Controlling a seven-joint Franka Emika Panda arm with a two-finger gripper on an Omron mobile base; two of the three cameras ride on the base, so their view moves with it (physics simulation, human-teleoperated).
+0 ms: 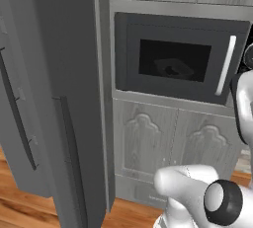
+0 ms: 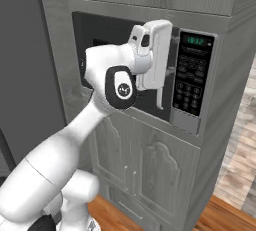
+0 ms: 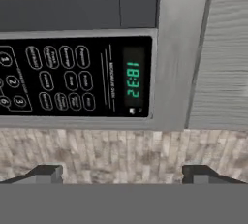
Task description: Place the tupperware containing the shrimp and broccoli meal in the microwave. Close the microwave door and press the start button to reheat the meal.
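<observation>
The microwave (image 1: 173, 12) is set into a grey cabinet column, and its dark door (image 1: 133, 59) stands shut, white bar handle (image 1: 226, 65) at the right. Through the black window a dim pale outline, likely the tupperware (image 1: 170, 68), lies inside; the shrimp and broccoli cannot be made out. My hand (image 2: 157, 55) hovers in front of the door's right side, next to the black keypad strip (image 2: 190, 82). In the hand view the keypad (image 3: 63, 77) and green clock display (image 3: 133, 79) are close ahead and rolled sideways. My gripper (image 3: 123, 173) is open, its tips wide apart and empty.
A tall grey fridge (image 1: 54, 98) with long dark handles stands close on the left of the column. Carved grey cabinet doors (image 1: 168, 143) sit below the microwave, more cabinets above. Wooden floor (image 2: 225, 215) lies underneath, pale tiles (image 2: 242, 140) to the right.
</observation>
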